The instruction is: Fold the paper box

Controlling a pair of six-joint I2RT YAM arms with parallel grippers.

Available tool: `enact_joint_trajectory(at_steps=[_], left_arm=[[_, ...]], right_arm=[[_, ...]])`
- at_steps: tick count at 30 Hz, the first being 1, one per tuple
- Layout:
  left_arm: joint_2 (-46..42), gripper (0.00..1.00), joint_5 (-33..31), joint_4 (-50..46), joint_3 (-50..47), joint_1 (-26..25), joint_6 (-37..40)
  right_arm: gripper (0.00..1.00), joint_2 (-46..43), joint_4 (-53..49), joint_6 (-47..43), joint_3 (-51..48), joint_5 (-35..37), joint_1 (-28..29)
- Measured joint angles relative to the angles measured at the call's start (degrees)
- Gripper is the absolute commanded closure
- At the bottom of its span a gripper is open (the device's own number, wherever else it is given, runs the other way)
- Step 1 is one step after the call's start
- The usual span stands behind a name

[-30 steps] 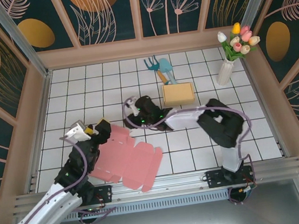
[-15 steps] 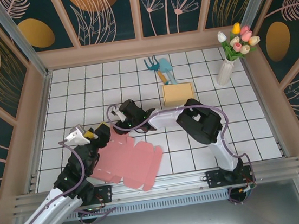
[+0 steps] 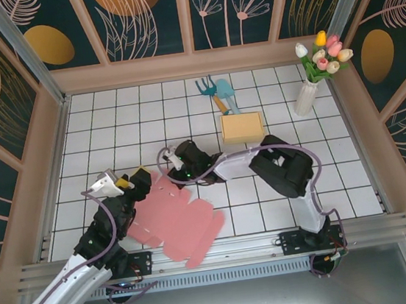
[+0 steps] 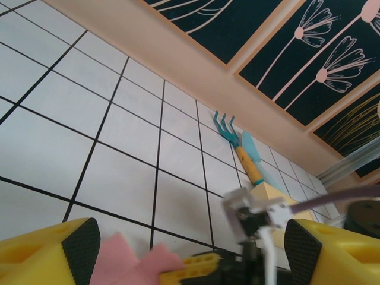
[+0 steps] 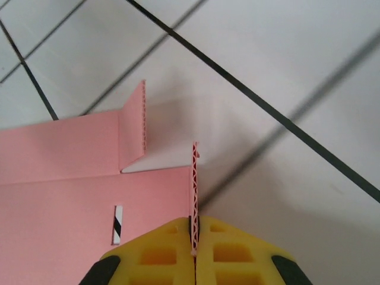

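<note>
The paper box (image 3: 175, 218) is a flat pink cut-out lying on the white tiles near the front, left of centre. My right gripper (image 3: 171, 172) reaches across to its far edge and is shut on one raised flap. In the right wrist view the yellow fingers (image 5: 237, 255) pinch that corrugated pink flap (image 5: 194, 184) edge-on, with the flat box (image 5: 65, 196) to its left. My left gripper (image 3: 134, 181) hovers at the box's left far corner, open. Through the left wrist camera, pink flaps (image 4: 133, 262) and the right gripper (image 4: 196, 267) lie between its wide-apart pads (image 4: 80, 243).
A tan block (image 3: 242, 126) sits behind centre, with teal garden tools (image 3: 218, 93) just beyond it. A white vase of tulips (image 3: 306, 95) stands at the back right. Wooden walls ring the tiled floor; a metal rail (image 3: 215, 250) runs along the front.
The right gripper has swung down to the box's far edge and closed on a flap. The box has shifted slightly toward the front. The left gripper has stayed open and nearly still.
</note>
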Motion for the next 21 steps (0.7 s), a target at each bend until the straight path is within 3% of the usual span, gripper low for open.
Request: enact_joint_trajectory(at_steps=[6, 10, 12, 21], left_arm=[[4.7, 0.15, 1.3, 2.7, -0.1, 0.0, 0.0], [10.7, 0.02, 2.8, 6.6, -0.3, 0.0, 0.5], [14.6, 0.02, 3.8, 9.1, -0.3, 0.0, 0.5], [41.7, 0.02, 11.3, 24.0, 0.2, 0.1, 2.4]], right_arm=[[1.00, -15.8, 2.6, 2.3, -13.7, 9.9, -5.1], [1.00, -27.6, 6.4, 4.0, -23.0, 17.3, -7.8], [1.00, -32.8, 8.4, 4.6, -27.9, 19.9, -8.8], [1.00, -49.4, 15.0, 5.6, -45.0, 26.8, -11.3]])
